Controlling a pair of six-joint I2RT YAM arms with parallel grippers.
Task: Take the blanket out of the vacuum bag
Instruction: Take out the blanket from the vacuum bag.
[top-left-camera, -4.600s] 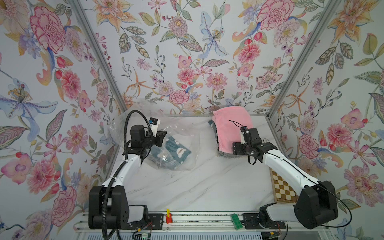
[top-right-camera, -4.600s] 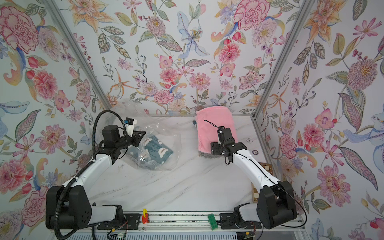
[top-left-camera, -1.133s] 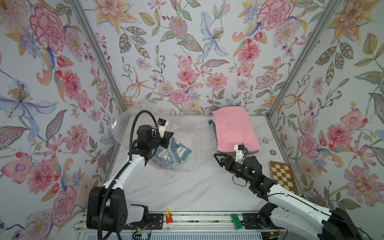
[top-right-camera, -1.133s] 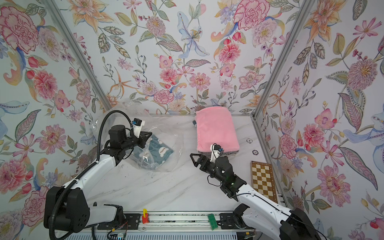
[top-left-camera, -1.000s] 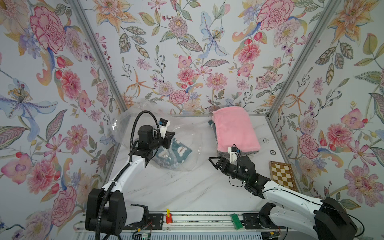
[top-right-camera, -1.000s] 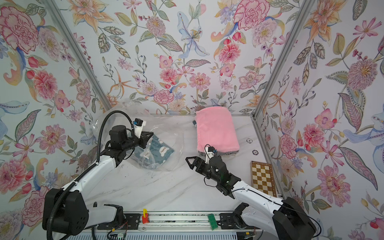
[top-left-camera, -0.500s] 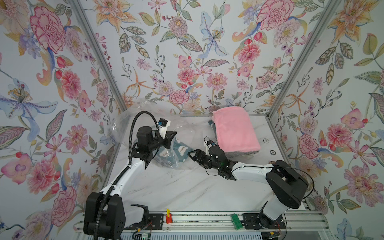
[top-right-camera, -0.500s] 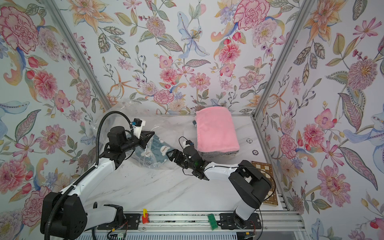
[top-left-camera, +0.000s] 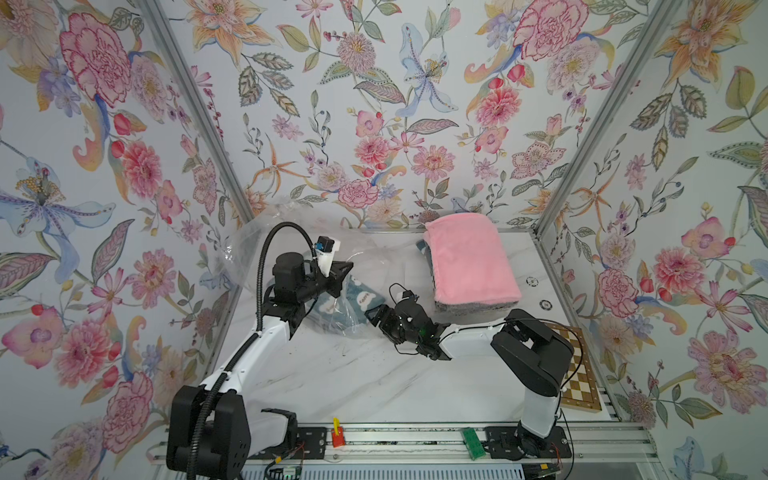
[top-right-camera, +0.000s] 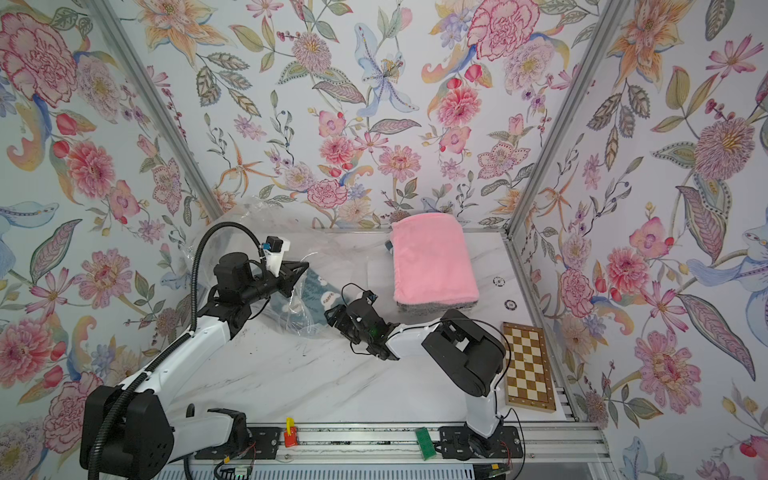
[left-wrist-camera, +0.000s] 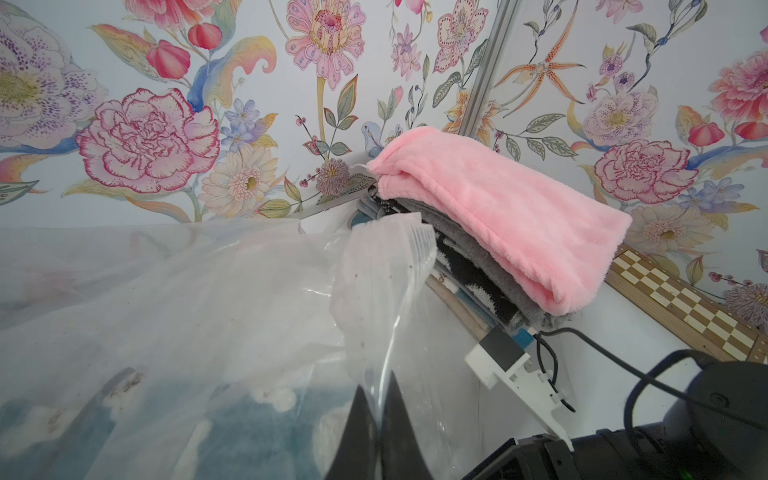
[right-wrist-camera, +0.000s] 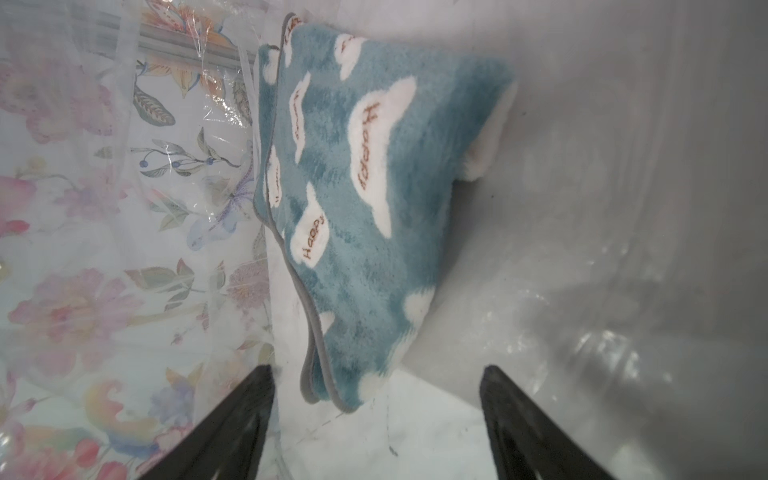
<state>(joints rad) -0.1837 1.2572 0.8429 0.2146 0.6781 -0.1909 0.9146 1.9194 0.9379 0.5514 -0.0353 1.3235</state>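
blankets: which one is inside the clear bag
The blue cloud-print blanket, lying inside the vacuum bag; the pink blanket tops a folded stack outside it, uncovered.

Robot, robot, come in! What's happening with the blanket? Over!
Left gripper shut on vacuum bag. Right gripper open, facing blue blanket. Blanket inside bag. Nothing blocking.

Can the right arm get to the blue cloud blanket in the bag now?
Probably yes. The left pincer, shut on the edge of the vacuum bag, holds the mouth up, and the right pincer is open with a corner of the blue blanket just ahead; no plastic seems to lie across it.
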